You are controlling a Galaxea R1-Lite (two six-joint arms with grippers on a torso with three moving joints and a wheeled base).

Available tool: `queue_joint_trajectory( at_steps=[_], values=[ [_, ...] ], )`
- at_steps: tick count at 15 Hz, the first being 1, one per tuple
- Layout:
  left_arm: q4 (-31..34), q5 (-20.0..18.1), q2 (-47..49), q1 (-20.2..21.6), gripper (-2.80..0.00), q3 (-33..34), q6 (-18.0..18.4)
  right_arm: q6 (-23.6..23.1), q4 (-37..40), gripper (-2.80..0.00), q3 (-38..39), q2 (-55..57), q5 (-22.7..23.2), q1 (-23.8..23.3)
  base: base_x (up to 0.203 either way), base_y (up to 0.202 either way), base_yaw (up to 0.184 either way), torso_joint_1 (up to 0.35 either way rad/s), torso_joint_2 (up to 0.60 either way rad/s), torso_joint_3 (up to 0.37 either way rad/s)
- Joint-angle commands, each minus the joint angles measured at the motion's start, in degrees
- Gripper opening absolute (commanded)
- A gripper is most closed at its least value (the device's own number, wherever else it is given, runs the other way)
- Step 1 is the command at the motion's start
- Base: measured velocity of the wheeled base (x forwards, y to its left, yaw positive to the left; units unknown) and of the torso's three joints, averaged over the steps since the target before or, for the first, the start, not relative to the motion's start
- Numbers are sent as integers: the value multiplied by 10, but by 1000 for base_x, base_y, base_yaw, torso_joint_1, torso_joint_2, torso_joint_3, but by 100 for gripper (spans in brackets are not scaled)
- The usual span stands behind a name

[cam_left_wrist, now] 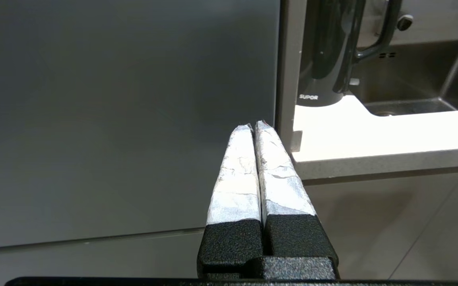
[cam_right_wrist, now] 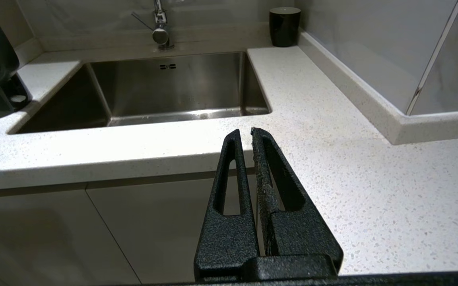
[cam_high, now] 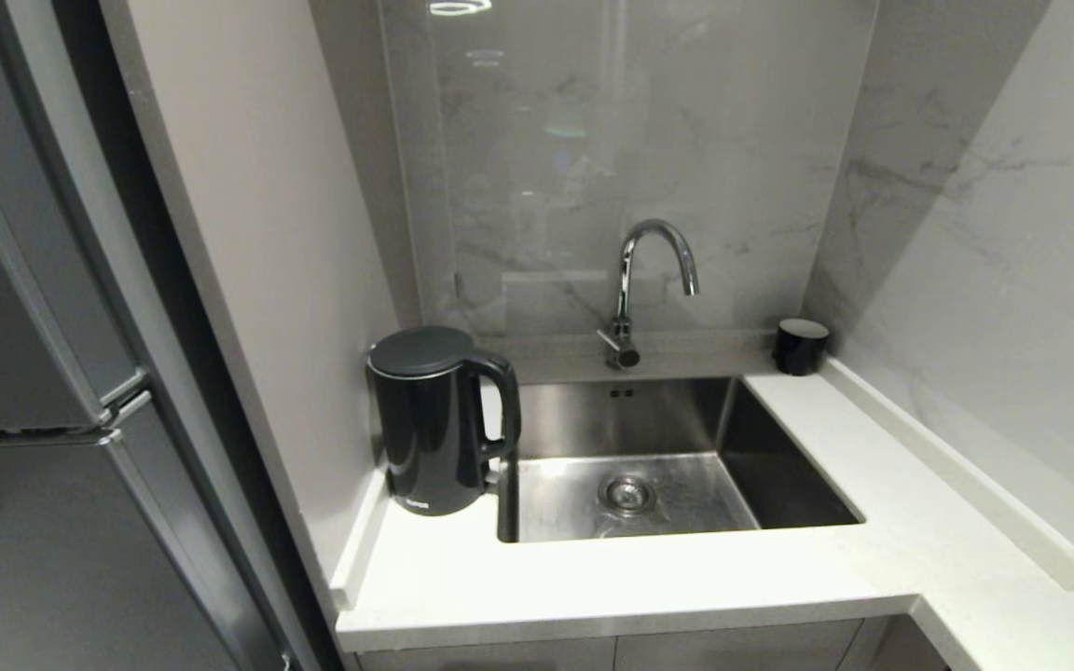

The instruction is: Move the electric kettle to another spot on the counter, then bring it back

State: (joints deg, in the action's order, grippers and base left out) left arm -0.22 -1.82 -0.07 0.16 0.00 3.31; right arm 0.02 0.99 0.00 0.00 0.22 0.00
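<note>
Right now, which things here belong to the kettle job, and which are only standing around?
Job: kettle, counter, left gripper and right gripper, both shut and empty.
Not needed: sink, tap, black cup, fridge.

Both arms hang low and level, left gripper [cam_left_wrist: 255,126] and right gripper [cam_right_wrist: 244,132] apparently pressed together, holding nothing.

Glossy black plastic electric kettle [cam_high: 432,424], speckled white stone counter [cam_high: 593,587], brushed steel sink [cam_high: 677,419], chrome tap [cam_high: 640,280]
</note>
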Motion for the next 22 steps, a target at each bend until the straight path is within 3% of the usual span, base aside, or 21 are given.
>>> queue_joint_trajectory(
  at_steps=[1, 11, 22],
  values=[
    [0, 0, 1, 0, -280, 3, 0, 0, 0, -280, 0, 0, 0, 0, 0, 0, 0, -132, 337, 201],
    [0, 0, 1, 0, -280, 3, 0, 0, 0, -280, 0, 0, 0, 0, 0, 0, 0, -128, 356, 226],
    [0, 0, 1, 0, -280, 2, 0, 0, 0, -280, 0, 0, 0, 0, 0, 0, 0, -143, 518, 371]
  ],
)
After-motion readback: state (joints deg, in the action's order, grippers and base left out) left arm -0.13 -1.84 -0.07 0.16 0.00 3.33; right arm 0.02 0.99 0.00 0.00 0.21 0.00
